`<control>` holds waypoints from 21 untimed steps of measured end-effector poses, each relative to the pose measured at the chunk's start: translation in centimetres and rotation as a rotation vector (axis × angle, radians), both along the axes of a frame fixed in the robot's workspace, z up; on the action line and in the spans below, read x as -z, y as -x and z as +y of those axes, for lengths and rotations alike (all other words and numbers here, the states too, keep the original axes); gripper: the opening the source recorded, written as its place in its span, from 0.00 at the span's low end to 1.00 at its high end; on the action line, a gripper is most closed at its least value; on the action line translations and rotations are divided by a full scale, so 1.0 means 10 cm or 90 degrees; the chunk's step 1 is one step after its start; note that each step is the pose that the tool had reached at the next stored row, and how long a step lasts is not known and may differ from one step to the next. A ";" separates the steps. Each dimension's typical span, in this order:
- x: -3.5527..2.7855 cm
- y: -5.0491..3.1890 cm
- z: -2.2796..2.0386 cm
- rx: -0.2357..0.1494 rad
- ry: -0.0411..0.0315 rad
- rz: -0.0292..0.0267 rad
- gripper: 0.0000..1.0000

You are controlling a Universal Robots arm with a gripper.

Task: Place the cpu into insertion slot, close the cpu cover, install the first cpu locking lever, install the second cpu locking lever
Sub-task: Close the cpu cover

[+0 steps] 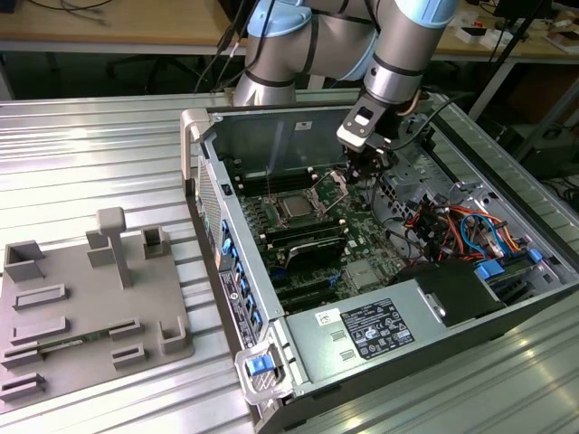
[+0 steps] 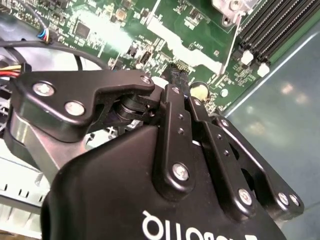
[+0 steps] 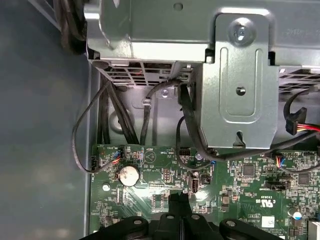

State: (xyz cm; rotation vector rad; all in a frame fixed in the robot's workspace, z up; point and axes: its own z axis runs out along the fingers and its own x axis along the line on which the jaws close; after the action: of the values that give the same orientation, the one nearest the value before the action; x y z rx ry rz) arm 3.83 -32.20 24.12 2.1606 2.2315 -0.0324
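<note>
Black two-finger gripper (image 1: 361, 172), jaws drawn together, any held item indiscernible, hangs at two o'clock of the silvery-grey square cpu (image 1: 297, 208) lying on the green motherboard (image 1: 375, 242).

The cpu (image 1: 295, 208) lies in the insertion slot (image 1: 280, 206), the claw (image 1: 360, 174) toward the exterior view's right

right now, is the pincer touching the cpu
Apart. The pincer sits toward the exterior view's right of the cpu, with a plain gap between them.
</note>
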 end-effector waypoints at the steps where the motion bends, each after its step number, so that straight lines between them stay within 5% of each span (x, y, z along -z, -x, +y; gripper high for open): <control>1: 0.003 0.017 0.000 0.000 0.0000 0.0000 0.11; 8: 0.004 0.130 0.001 0.000 -0.0004 -0.0001 0.11; 21: 0.006 0.130 0.001 0.000 -0.0015 -0.0001 0.11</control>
State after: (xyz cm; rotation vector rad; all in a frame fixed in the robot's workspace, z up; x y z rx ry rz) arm 2.54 -32.19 24.06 2.1617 2.2326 -0.0297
